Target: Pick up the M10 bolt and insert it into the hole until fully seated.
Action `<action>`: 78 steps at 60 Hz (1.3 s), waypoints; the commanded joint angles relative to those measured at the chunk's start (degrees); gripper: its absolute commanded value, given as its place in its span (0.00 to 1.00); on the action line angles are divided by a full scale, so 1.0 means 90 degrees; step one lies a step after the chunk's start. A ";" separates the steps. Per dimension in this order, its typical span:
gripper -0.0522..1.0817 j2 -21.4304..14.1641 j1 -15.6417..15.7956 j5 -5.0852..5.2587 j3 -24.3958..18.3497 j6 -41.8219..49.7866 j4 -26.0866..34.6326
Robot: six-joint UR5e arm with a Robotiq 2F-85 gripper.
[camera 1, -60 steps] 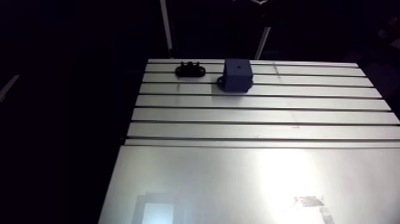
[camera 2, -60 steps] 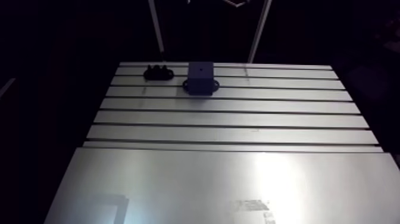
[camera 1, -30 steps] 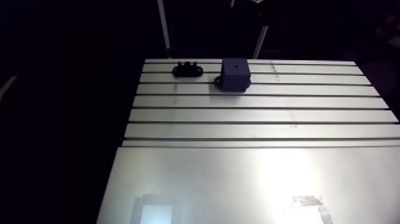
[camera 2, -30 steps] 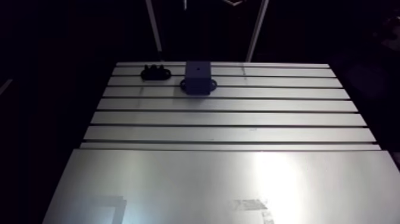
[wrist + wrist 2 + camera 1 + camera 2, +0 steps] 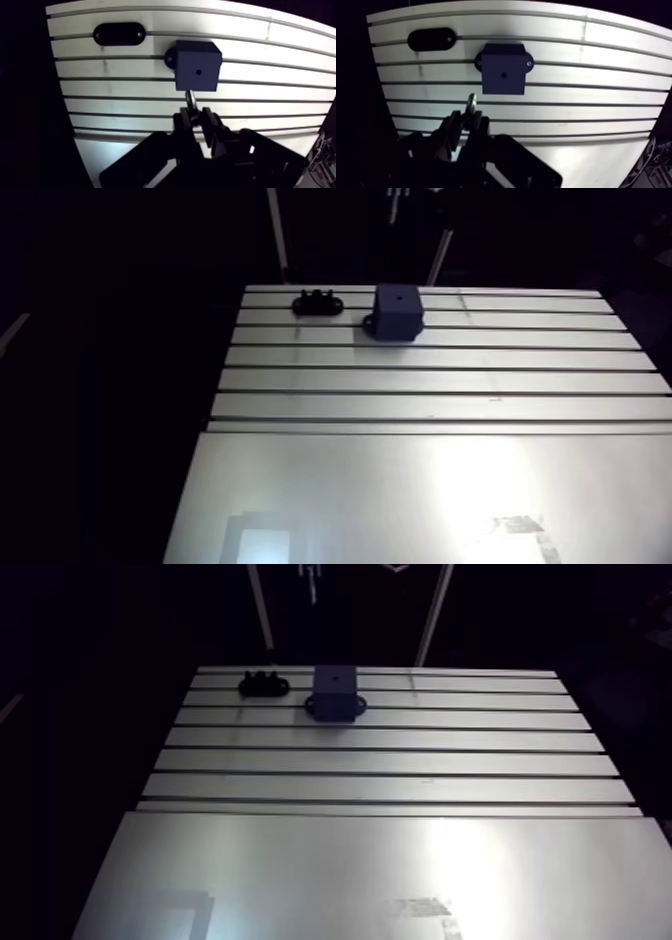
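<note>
the gripper [image 5: 196, 117] is clamped on the bolt [image 5: 190, 98], its lower part hidden between dark fingers, near the block [image 5: 198, 65] with its small hole [image 5: 198, 72]; a black holder [image 5: 119, 34] lies beside the block.

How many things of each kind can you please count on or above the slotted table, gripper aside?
Blue block with a hole: 1
Black oval holder: 1
Bolt, held in the gripper: 1
Total: 3
</note>
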 commanded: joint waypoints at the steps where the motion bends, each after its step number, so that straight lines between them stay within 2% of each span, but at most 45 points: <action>1: 1.00 -0.0015 -0.0013 -0.0096 0.0164 -0.0010 -0.0023; 15: 1.00 -0.0036 -0.0034 -0.0196 0.0170 -0.0093 -0.0033; 40: 1.00 -0.0066 -0.0044 -0.0188 0.0355 -0.0147 -0.0051; 50: 1.00 -0.0066 -0.0054 -0.0198 0.0521 -0.0167 -0.0461; 78: 1.00 -0.0036 -0.0161 -0.0227 0.0698 -0.0167 -0.0494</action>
